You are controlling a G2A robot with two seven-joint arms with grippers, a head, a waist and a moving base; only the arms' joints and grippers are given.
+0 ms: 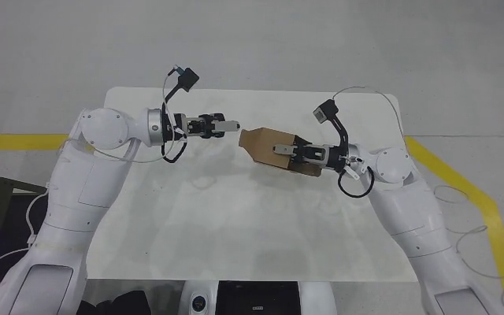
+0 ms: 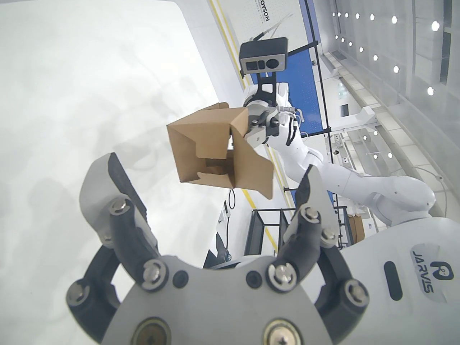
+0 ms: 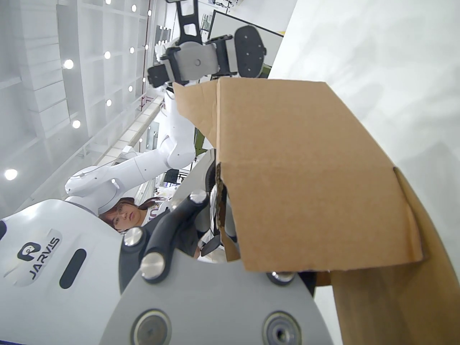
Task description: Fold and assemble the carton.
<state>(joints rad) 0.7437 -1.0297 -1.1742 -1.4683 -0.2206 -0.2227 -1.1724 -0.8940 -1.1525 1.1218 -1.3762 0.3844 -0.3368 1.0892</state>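
Note:
A brown cardboard carton point(image 1: 264, 144) hangs above the white table, partly folded, with loose flaps at both ends. My right gripper point(image 1: 285, 150) is shut on one wall of the carton point(image 3: 305, 166), one finger point(image 3: 205, 175) inside and the other in plain view outside. My left gripper point(image 1: 232, 124) stands just to the left of the carton, a small gap apart from it. In the left wrist view this gripper point(image 2: 212, 181) is open with nothing between its fingers, facing the carton point(image 2: 201, 145) and its open end with a flap hanging out.
The white table point(image 1: 236, 228) lies under both arms with bare surface all around. Yellow floor lines point(image 1: 24, 142) run past its left and right sides. Black equipment point(image 1: 252, 299) sits at the near edge.

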